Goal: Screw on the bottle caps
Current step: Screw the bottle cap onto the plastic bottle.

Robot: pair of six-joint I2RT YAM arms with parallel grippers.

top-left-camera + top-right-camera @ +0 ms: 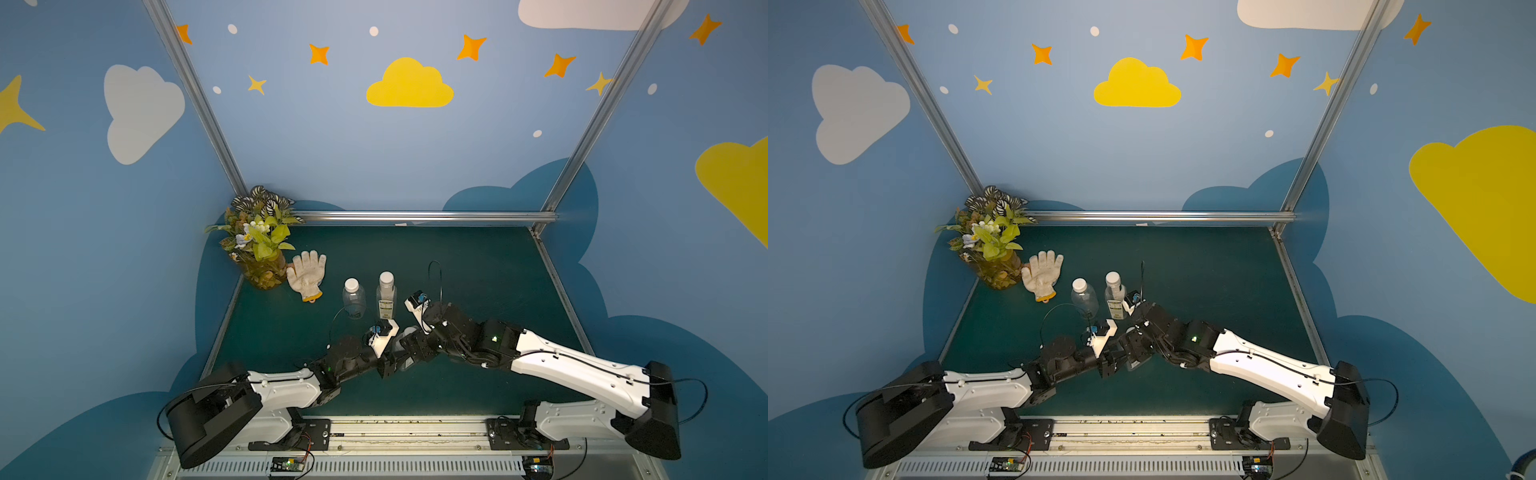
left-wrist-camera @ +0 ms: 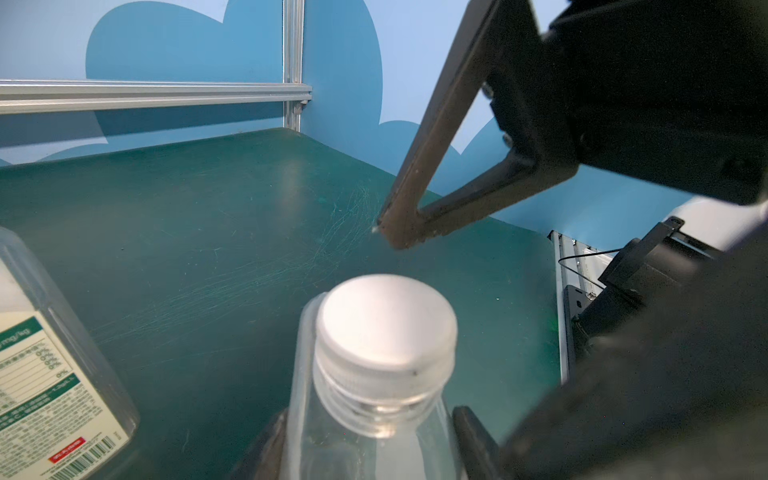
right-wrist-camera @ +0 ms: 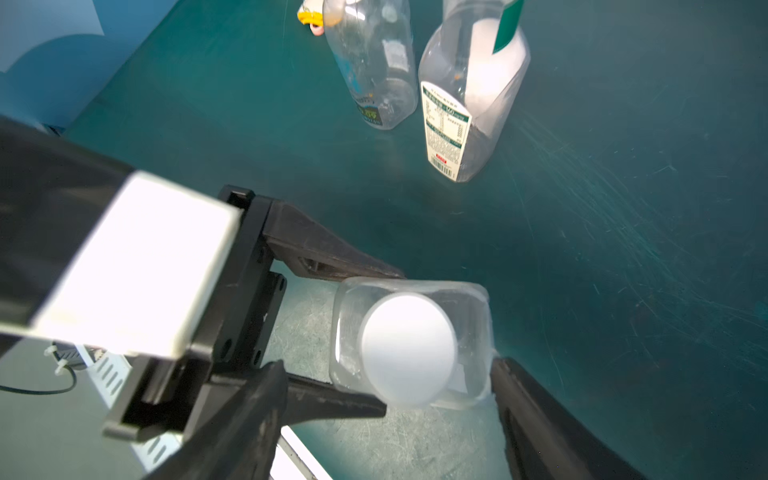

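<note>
Right wrist view has the right fingers spread wide on either side of the white cap, clear of it and gripping nothing. The left fingers, reaching in from the left of the frame, are clenched on 2 opposite walls of the flat-sided bottle. It stands upright, low in the centre of the frame, with the cap on its neck.

The left wrist view shows a ring and a little bare neck under the cap's skirt, so I judge 1 more turn may be wanted. For that, close squarely on the skirt and twist about the neck's own axis. Keep the left hold firm but not crushing, because walls this thin would likely dent.

The cap is a smooth, matte, flat-topped disc. The bottle is thin clear plastic with square shoulders and rounded corners. The counter is dark green and scuffed with fine pale scratches.

At upper centre stand the round bottle and the labelled bottle. Both top views show these 2 already wearing white caps.
</note>
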